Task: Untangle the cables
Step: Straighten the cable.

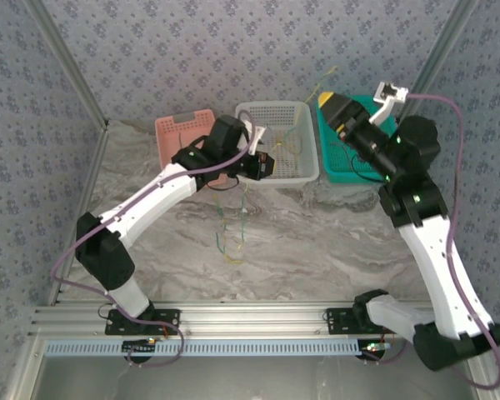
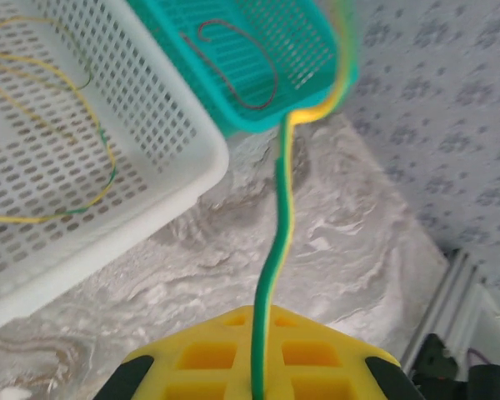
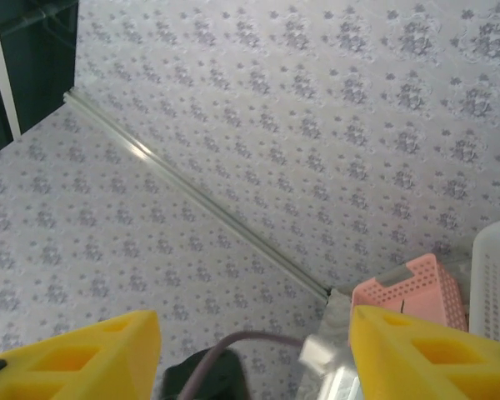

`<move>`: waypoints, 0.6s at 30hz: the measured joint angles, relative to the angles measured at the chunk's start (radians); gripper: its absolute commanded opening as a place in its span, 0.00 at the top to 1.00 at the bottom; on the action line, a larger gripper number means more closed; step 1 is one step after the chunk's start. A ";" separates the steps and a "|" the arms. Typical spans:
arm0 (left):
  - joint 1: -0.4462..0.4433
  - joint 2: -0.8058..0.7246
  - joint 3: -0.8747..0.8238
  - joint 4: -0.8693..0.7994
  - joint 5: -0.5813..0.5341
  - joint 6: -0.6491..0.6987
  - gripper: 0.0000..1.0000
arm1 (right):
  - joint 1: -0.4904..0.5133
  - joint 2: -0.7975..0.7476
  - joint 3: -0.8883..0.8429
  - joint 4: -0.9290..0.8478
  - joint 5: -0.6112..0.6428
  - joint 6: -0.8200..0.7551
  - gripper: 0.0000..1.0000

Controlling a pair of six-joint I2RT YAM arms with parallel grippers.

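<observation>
Between the pressed-together fingers of the left claw (image 2: 254, 367) is a green-yellow cable (image 2: 277, 242), pinched tight and running straight out ahead toward the teal basket (image 2: 225, 117), where a red cable (image 2: 275, 79) lies. Off to that claw's left, yellow strands (image 2: 17, 219) sit in the white basket (image 2: 208, 158). More loose strands (image 1: 233, 237) trail on the counter (image 1: 333, 242), nearer the arm bases than the left claw. The right claw (image 3: 254, 342) is spread wide with nothing in it. These wires look feather-light and floppy, so I'd pinch near a free end and pull gently so they don't snag.
</observation>
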 measured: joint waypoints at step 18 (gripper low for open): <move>-0.096 -0.023 -0.026 0.041 -0.196 -0.031 1.00 | 0.222 0.024 -0.341 -0.044 0.346 0.148 0.46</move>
